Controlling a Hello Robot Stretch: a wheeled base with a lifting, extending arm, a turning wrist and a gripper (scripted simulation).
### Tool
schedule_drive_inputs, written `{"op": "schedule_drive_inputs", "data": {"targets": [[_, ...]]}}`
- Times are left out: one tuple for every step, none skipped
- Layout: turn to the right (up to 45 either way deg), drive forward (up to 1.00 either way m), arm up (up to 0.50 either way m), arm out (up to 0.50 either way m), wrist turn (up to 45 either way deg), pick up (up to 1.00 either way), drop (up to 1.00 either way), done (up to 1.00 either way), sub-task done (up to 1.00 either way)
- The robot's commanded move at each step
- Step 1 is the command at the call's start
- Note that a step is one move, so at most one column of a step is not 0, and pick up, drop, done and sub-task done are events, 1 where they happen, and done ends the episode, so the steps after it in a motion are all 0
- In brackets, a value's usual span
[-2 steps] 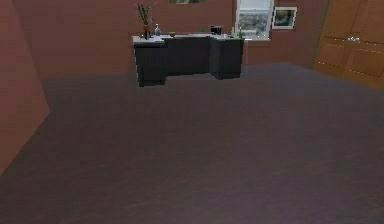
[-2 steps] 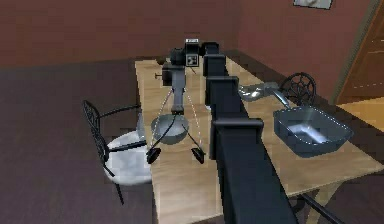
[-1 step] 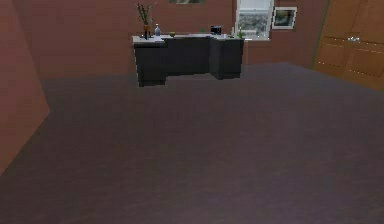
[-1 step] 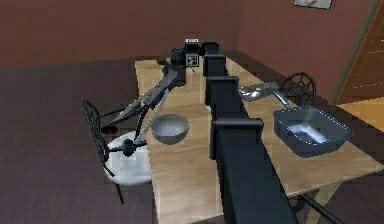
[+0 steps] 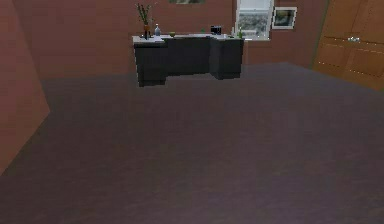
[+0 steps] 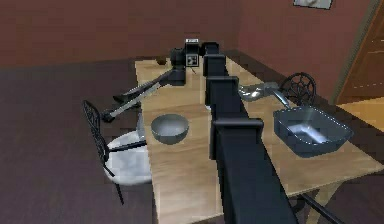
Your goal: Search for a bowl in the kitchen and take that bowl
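Lay extended over surface (image 6: pixel 183 175), likely for the bowl (image 6: pixel 170 128) nearby; could not tell if pincer (image 6: pixel 125 101) held anything.

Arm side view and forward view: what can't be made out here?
Arm side view: whether the gripper holds anything; chair and table lie behind it.
Arm side view: the table's middle, hidden by the arm.
Forward view: items on the counter, too small to name.
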Motion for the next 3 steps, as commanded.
{"op": "schedule_drive_inputs", "data": {"targets": [[0.0, 0.00, 0.00, 0.00, 45.0, 0.00, 0.00, 0.00, 0.00], [0.0, 0.00, 0.00, 0.00, 18.0, 0.00, 0.00, 0.00, 0.00], [0.0, 0.00, -0.28, 0.00, 0.0, 0.00, 0.00, 0.00, 0.00]]}}
